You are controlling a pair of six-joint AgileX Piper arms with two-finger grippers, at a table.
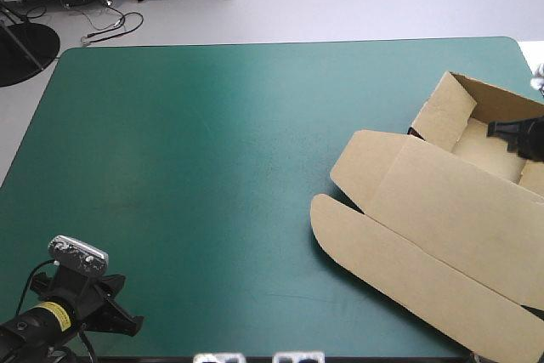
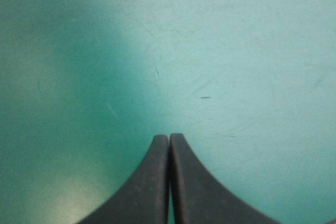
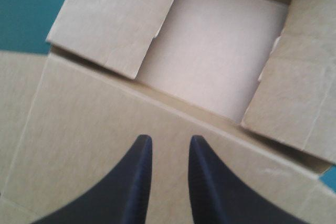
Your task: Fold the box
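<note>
The side flaps (image 3: 113,22) of the brown box (image 1: 450,210) could be knocked loose by the slightly spread right end effector (image 3: 169,140) (the left end effector (image 2: 169,137), pressed together at lower left, braces nothing).

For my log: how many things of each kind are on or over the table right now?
Brown cardboard box, open tray with its lid flat: 1
Black fin-fingered pincers: 2 (left pincer, right pincer)
Teal-green table cover: 1
Total: 4
</note>
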